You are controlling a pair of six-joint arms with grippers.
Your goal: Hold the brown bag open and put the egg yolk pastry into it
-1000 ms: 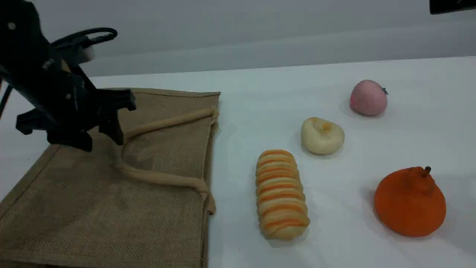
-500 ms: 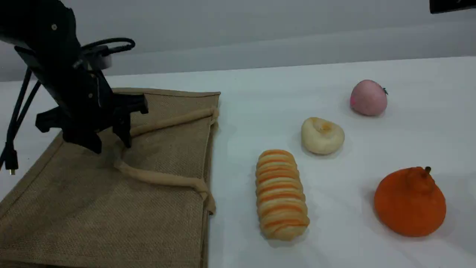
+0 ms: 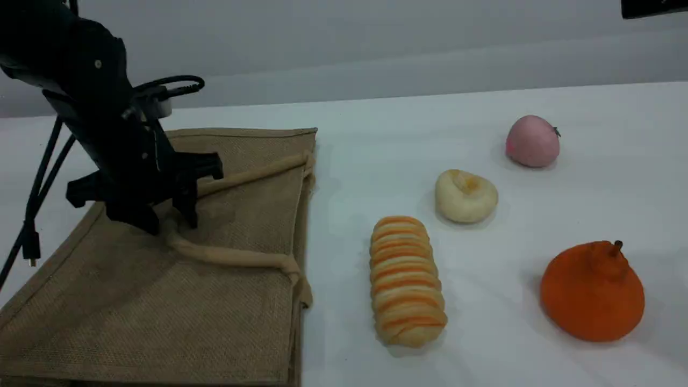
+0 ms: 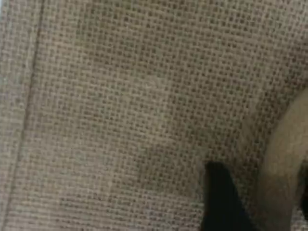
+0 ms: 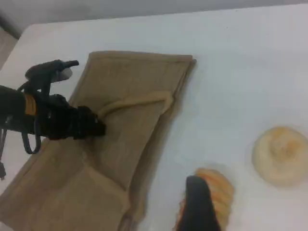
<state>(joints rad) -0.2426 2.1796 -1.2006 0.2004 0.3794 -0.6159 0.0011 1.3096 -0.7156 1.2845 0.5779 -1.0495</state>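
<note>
Left hand (image 3: 167, 223) astride bag handle (image 3: 231, 257), pastry (image 3: 465, 196) unobstructed

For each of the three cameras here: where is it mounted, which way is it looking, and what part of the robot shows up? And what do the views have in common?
Scene view: fixed, looking down across the table at a slant; left gripper straddles the handle of the flat brown bag; egg yolk pastry to the right.
Left wrist view: on the left arm, close over bag weave; one dark fingertip shows.
Right wrist view: on the right arm, high above the table; its fingertip shows, over the striped loaf.
Shared: scene and right wrist views both show bag, left gripper, pastry, loaf.
</note>
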